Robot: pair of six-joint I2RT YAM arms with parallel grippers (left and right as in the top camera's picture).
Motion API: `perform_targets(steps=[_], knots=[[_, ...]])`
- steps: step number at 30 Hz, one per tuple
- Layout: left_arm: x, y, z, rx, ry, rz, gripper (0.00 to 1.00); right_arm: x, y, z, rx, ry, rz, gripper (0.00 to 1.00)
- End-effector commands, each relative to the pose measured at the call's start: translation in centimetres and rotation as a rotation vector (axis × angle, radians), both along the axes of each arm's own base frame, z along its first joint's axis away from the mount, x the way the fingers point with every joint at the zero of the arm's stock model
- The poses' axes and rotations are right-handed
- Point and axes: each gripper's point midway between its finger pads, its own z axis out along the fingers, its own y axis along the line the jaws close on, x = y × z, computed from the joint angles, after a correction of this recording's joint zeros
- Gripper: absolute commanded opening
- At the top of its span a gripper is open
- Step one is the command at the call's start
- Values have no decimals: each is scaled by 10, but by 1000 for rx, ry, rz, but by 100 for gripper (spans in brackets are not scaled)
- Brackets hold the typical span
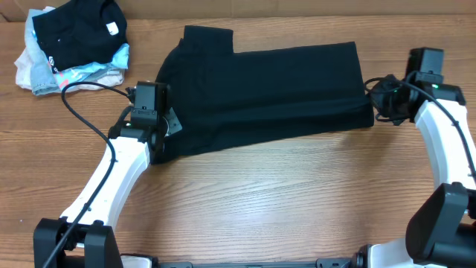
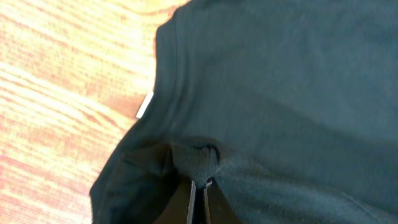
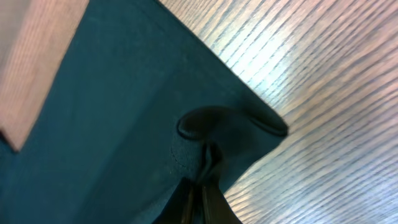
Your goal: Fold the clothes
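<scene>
The clothes, a black T-shirt (image 1: 268, 93), lie folded in a long band across the back half of the table. My left gripper (image 1: 165, 123) is at the shirt's left end, shut on a pinch of black fabric (image 2: 196, 158) just below the collar; the pale neck label (image 2: 145, 104) shows beside it. At the right end my right gripper (image 1: 375, 98) is shut on a bunched corner of the shirt (image 3: 211, 127), which lifts slightly off the wood. In the wrist views both pairs of jaws stand pressed together with cloth between them (image 2: 199, 182) (image 3: 208, 163).
A pile of other garments (image 1: 71, 48) sits at the back left corner, black on top of light-blue and pale pieces. A black cable (image 1: 82, 112) loops from the left arm over the wooden table (image 1: 282, 201). A pale wall runs along the far edge.
</scene>
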Motion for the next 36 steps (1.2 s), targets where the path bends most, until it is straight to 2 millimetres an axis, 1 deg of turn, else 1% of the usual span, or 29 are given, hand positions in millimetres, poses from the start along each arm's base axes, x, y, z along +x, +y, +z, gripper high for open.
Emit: perform_targets(steps=[1,3,7,10,13,15,20,22,24,25,26,27,28,29,30,31,33,36], knots=[[13,17,12,67,-56,34,4,6,-19,20,-122,-40,-71,4],[21,15,18,60,-95,35,4,8,-18,16,-125,-33,-68,4],[35,11,27,41,-167,30,4,14,-20,-1,-125,-6,-72,4],[40,11,24,38,-173,29,8,19,-20,-17,-119,15,-69,4],[40,10,12,41,-142,28,9,25,-21,-29,-118,23,-68,4],[40,11,3,45,-119,27,9,29,-22,-30,-118,11,-68,4],[42,11,-18,50,-81,27,9,41,-19,-25,-100,-44,-57,4],[45,10,-23,50,-80,27,9,46,-16,-23,-87,-64,-49,4],[47,10,-23,50,-86,27,11,50,-14,-20,-76,-83,-39,4],[48,10,-22,49,-93,28,15,52,-12,-19,-71,-96,-33,8],[50,10,-20,48,-103,27,25,54,-12,-18,-70,-103,-32,20],[52,10,-19,47,-114,28,46,55,-12,-17,-70,-109,-31,39],[54,9,-17,45,-124,28,62,56,-11,-17,-71,-112,-30,62],[55,9,-16,45,-129,28,78,56,-11,-17,-73,-112,-26,89],[56,9,-15,45,-134,27,79,56,-11,-17,-74,-112,-23,99],[56,9,-14,53,-135,16,79,56,-11,-16,-79,-112,-14,100],[57,9,-11,76,-135,-15,84,57,-8,-14,-89,-118,39,100],[57,9,-1,109,-135,-57,85,57,-6,-4,-94,-111,102,100]])
